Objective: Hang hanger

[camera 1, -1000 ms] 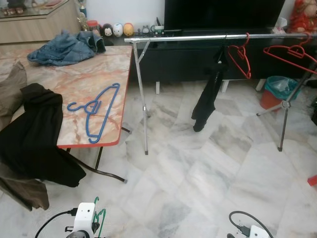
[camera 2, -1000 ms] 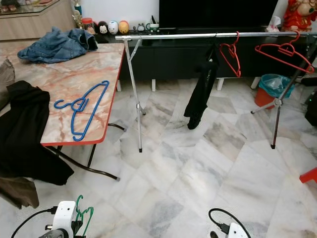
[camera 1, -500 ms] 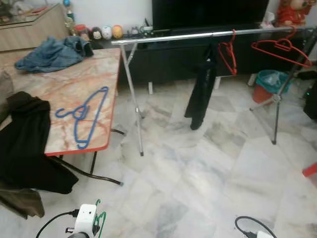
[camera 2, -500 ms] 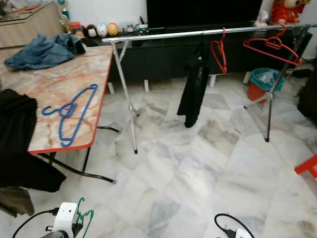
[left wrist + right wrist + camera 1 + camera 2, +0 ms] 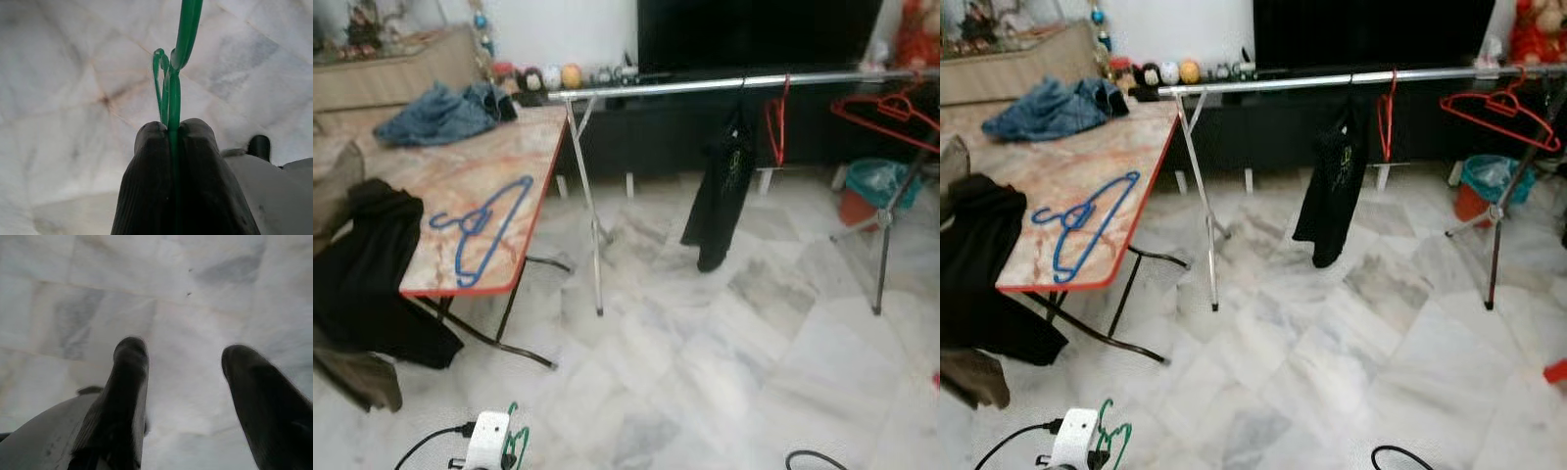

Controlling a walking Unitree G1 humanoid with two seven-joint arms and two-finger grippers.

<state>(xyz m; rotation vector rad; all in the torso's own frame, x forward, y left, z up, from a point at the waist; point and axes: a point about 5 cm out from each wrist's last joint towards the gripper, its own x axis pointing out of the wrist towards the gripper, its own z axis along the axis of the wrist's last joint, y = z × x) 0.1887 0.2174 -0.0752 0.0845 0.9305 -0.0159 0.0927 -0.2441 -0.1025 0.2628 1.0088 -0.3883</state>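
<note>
Carrying step, by my read: my left gripper is pinched tight on the green hanger, held low over the marble floor; my right gripper hangs spread wide, holding nothing. The rail lies well ahead and above — next I must close in and raise the hook over it. Bare stretch between table edge and black garment; open floor in between.

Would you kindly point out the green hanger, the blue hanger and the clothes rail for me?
green hanger (image 5: pixel 174 100): left wrist view, its stem just above the shut fingers.
blue hanger (image 5: pixel 487 220): left eye view, its long arm, on the table.
clothes rail (image 5: pixel 705 84): left eye view, the horizontal bar.
</note>
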